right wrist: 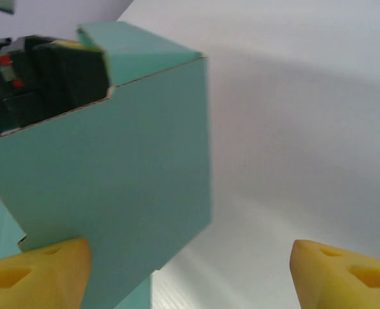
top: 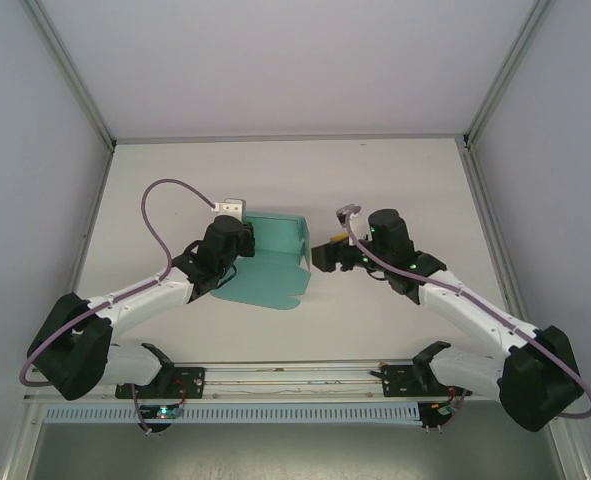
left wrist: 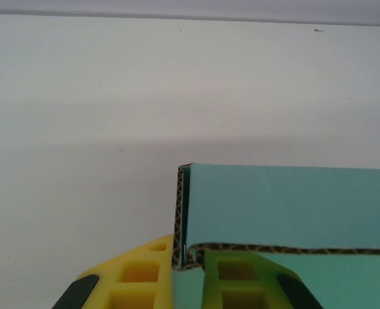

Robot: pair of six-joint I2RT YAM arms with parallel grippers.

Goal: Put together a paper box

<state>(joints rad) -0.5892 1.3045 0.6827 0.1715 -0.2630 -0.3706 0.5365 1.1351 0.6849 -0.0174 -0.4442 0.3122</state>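
The teal-green paper box (top: pixel 272 272) lies partly folded in the middle of the table, its base flat and its back and side walls raised. My left gripper (top: pixel 242 238) is at its left wall. In the left wrist view the yellow fingers (left wrist: pixel 135 277) are shut on the upright card edge (left wrist: pixel 183 212), whose brown corrugated core shows. My right gripper (top: pixel 319 258) stands open just right of the box's right wall. In the right wrist view a raised teal panel (right wrist: pixel 112 174) rises in front of the left fingertip (right wrist: pixel 45 270), which seems to touch its lower edge; the other fingertip hangs over bare table.
The white table (top: pixel 395 190) is bounded by grey side walls and a metal rail (top: pixel 295 378) at the near edge. The left arm's black wrist (right wrist: pixel 48 77) shows behind the raised panel in the right wrist view.
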